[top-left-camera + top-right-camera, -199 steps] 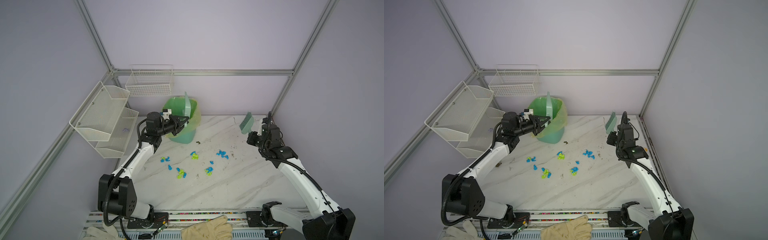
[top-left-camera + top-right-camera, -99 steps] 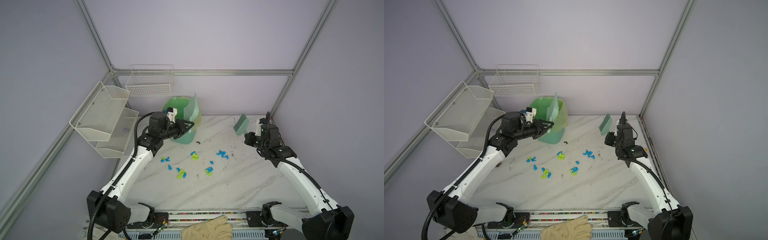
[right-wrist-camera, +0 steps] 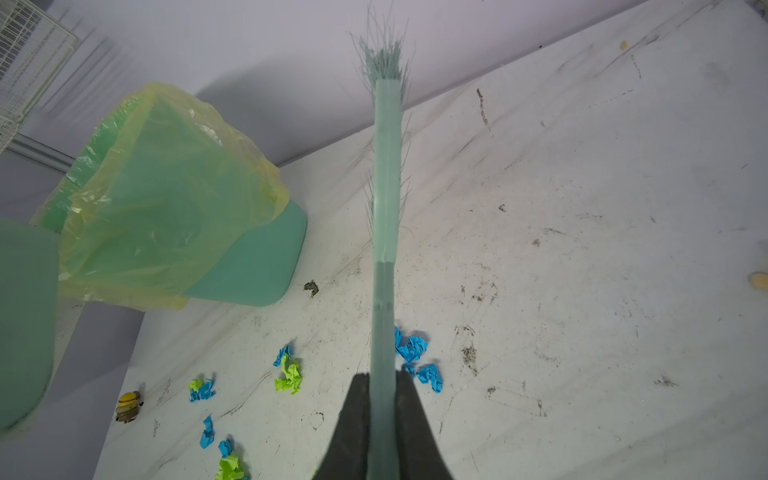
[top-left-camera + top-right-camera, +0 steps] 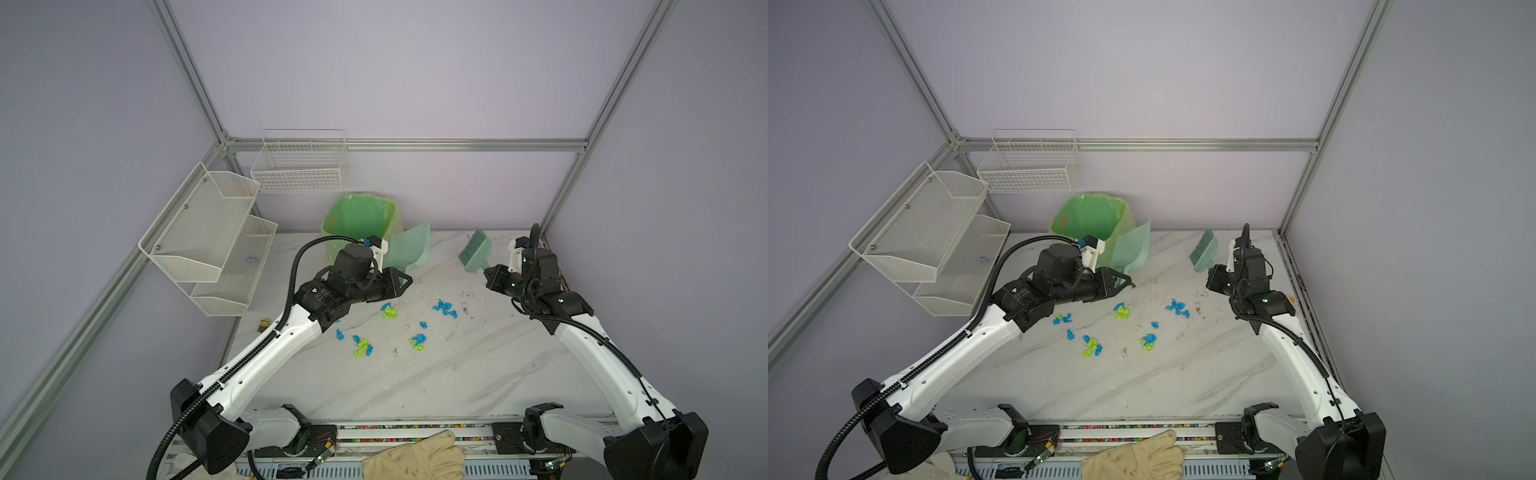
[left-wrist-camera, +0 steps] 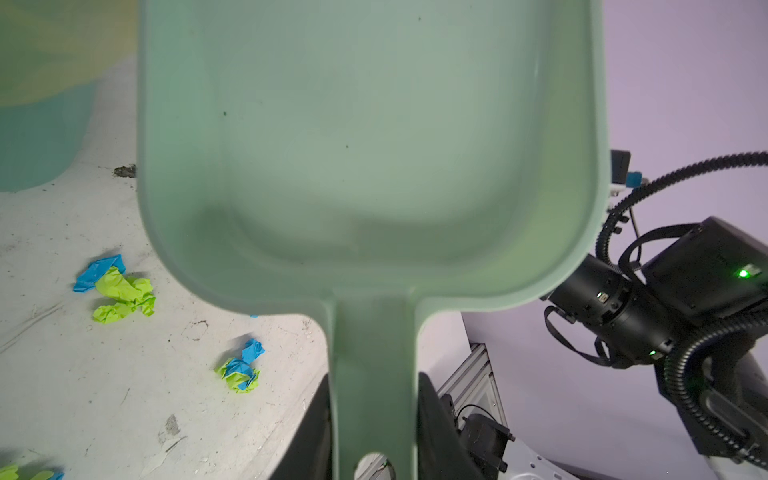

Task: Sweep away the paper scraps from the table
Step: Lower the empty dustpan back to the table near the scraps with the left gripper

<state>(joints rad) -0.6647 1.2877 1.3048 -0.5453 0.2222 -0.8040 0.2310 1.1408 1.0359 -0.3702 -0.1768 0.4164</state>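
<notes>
Since the scraps [image 4: 388,311] look light, soft and apt to skid, push them with bristles rather than pinch. They lie loose on the table [image 4: 457,374] under the left gripper [image 4: 401,280], which clamps the dustpan [image 4: 409,251] handle, and inward of the right gripper [image 4: 492,278], which is clamped on the brush [image 4: 475,251] handle.

My left arm [image 4: 266,357] stretches forward and inward, wrist roughly level, the left gripper [image 4: 404,279] pinching a dustpan handle [image 5: 374,353] between its fingers [image 5: 311,436]. My right arm [image 4: 598,353] is bent at the elbow, and the right gripper [image 4: 488,275] points inward, clamped tight on a brush handle [image 3: 384,291] that runs out past the fingertips.
</notes>
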